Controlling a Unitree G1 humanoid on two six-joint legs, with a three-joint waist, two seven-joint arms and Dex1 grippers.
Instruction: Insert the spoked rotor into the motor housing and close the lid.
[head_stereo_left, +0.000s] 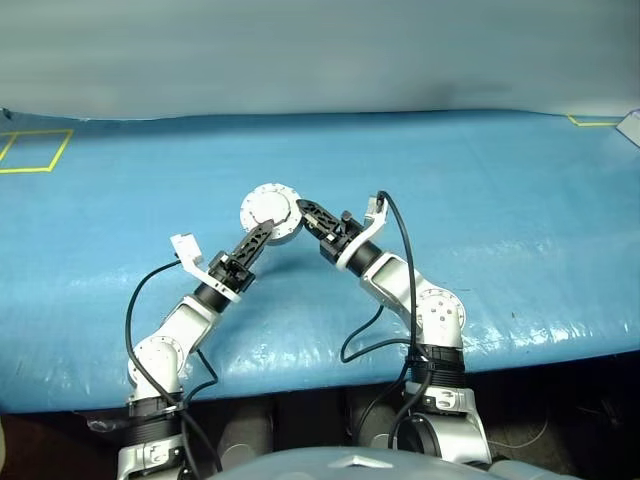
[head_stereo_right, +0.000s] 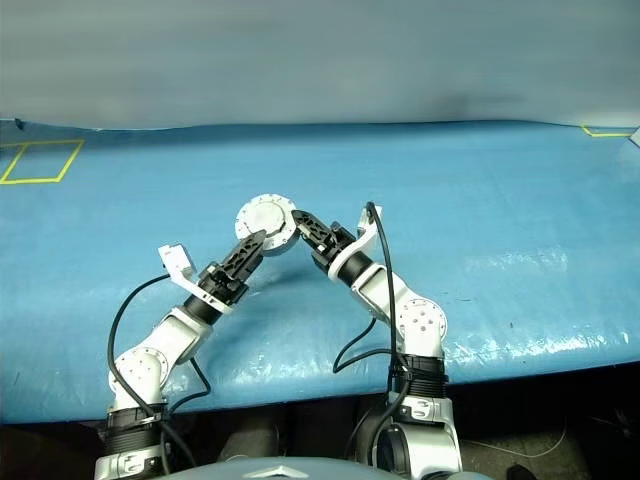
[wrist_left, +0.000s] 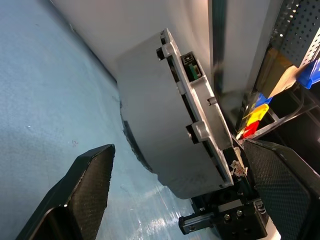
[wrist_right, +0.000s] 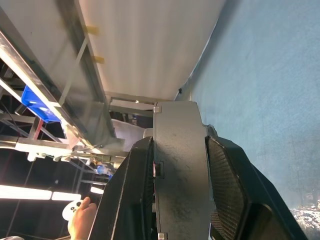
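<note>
At frame centre, the right gripper (head_stereo_left: 303, 210) clamps the round grey metal motor housing (head_stereo_left: 270, 211); the left gripper (head_stereo_left: 262, 236) gapes wide beside it.

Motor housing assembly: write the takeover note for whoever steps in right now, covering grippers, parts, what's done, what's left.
Right gripper: shut on the motor housing, clamping its rim on both sides and holding it up above the blue table cover.
Left gripper: open, its fingers either side of the housing without touching, just beside it.
The lid appears to sit on the housing as one closed puck, and no loose rotor lies on the cover.
Done, by the look of it: rotor in, lid on.
Left: confirm the lid is fully seated, then set the assembly down.
</note>
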